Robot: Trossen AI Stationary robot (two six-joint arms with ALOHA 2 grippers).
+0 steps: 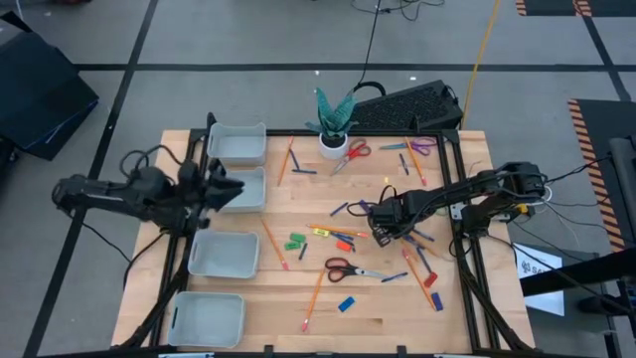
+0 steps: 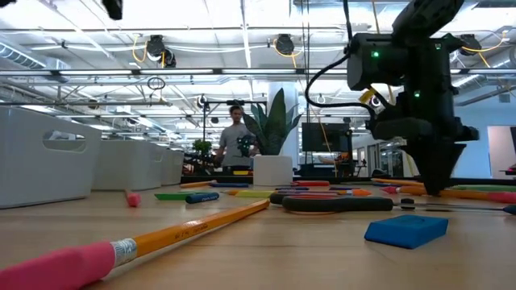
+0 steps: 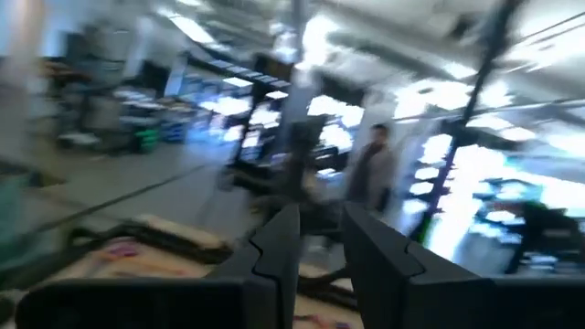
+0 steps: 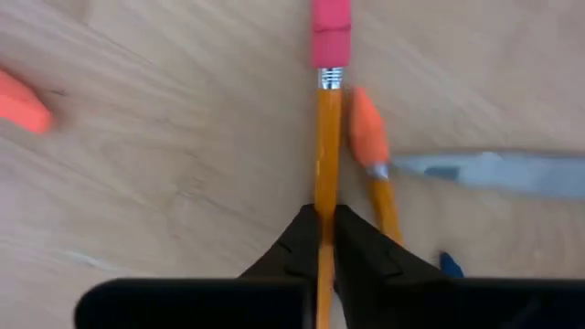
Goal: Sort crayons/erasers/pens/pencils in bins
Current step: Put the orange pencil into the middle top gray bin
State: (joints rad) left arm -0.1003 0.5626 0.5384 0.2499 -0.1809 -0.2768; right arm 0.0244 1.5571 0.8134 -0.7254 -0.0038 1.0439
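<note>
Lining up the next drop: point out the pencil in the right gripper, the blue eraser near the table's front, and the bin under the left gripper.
pencil [image 4: 327, 146]: right wrist view, orange shaft.
blue eraser [image 2: 405, 230]: low view, top face.
bin [image 1: 250, 189]: high view, inner floor.

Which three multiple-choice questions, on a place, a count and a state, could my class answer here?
1. Where do the bins stand in the high view? A) down the table's left side B) down its right side C) around the plant pot
2. How many bins are there? A) two B) four C) six
3. What is the right gripper doing? A) open over the scissors B) shut on a pencil C) resting in a bin
Answers: 1 A, they line the left edge, where the left gripper hangs; 2 B, four trays in a column; 3 B, its wrist view shows the fingers pinching the orange stick.
</note>
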